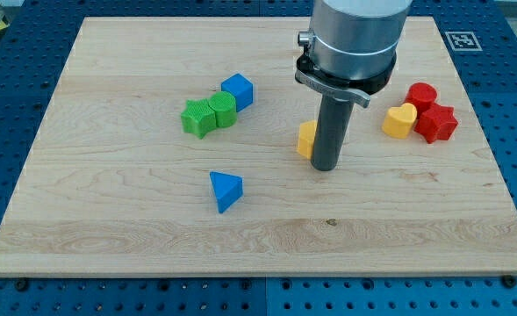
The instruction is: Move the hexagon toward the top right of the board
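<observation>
Pale wooden board (109,237) on blue perforated table (504,290), black-and-white marker tag (462,39) at board's top-right corner, even light

The board (135,211) is pale wood. Blocks: two green (199,117), (224,110), two blue (238,90), (225,190), two yellow (306,139), (399,120), two red (421,95), (437,124). The rod (330,132) is dark grey.

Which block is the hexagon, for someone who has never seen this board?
Find the thick dark rod near the wooden board's middle. My tip rests there, and the yellow hexagon sits against the rod's left, partly hidden. The only other yellow block lies far right beside the red blocks.
</observation>
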Robot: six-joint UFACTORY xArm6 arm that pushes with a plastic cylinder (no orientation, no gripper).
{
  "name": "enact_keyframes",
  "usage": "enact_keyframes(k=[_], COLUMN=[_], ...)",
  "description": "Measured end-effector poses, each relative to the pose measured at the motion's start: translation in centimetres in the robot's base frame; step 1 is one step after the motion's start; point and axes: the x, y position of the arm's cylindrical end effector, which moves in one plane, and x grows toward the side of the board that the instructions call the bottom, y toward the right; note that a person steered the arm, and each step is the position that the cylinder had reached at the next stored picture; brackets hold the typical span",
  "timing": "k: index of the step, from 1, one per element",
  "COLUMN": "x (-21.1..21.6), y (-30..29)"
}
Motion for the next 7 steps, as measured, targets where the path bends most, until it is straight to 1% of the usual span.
enact_keyframes(k=[1,2,3,5,7], x=[-0.6,-0.7,-1.9,-2.5,-2.2], y=[-3.8,-4.1,-4.2,-4.2,-2.0])
